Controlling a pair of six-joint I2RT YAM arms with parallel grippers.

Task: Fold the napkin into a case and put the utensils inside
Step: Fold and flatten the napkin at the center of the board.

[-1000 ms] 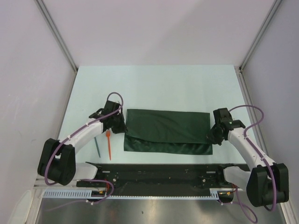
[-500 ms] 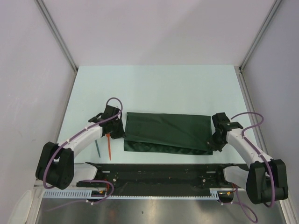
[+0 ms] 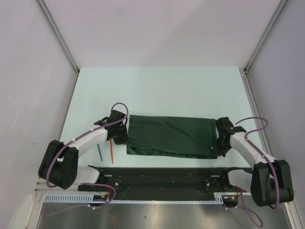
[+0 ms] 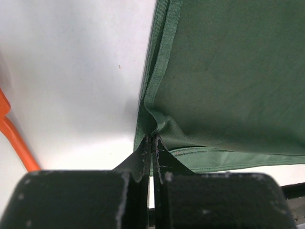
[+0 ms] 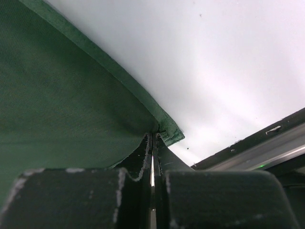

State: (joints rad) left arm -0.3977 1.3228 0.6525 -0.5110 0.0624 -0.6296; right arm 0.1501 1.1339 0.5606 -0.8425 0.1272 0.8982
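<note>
The dark green napkin point(image 3: 171, 136) lies folded into a long band across the middle of the table. My left gripper point(image 3: 125, 138) is shut on the napkin's point(image 4: 228, 81) left edge, pinching the top layer at the fingertips point(image 4: 153, 139). My right gripper point(image 3: 218, 148) is shut on the napkin's point(image 5: 62, 95) right corner near the front edge. The top layer is drawn forward almost over the bottom layer. The orange-red utensil point(image 3: 111, 150) and the teal-green utensil point(image 3: 99, 151) lie side by side left of the cloth, beneath my left arm. An orange utensil point(image 4: 14, 138) shows at the left wrist view's edge.
A black rail point(image 3: 162, 177) runs along the near table edge between the arm bases. White walls with metal corner posts point(image 3: 59, 36) enclose the table on three sides. Bare pale table surface point(image 3: 157, 90) stretches behind the napkin.
Both grippers have pulled the napkin's top layer toward the near edge, so the fold now nearly covers the lower layer. The utensils have stayed put.
</note>
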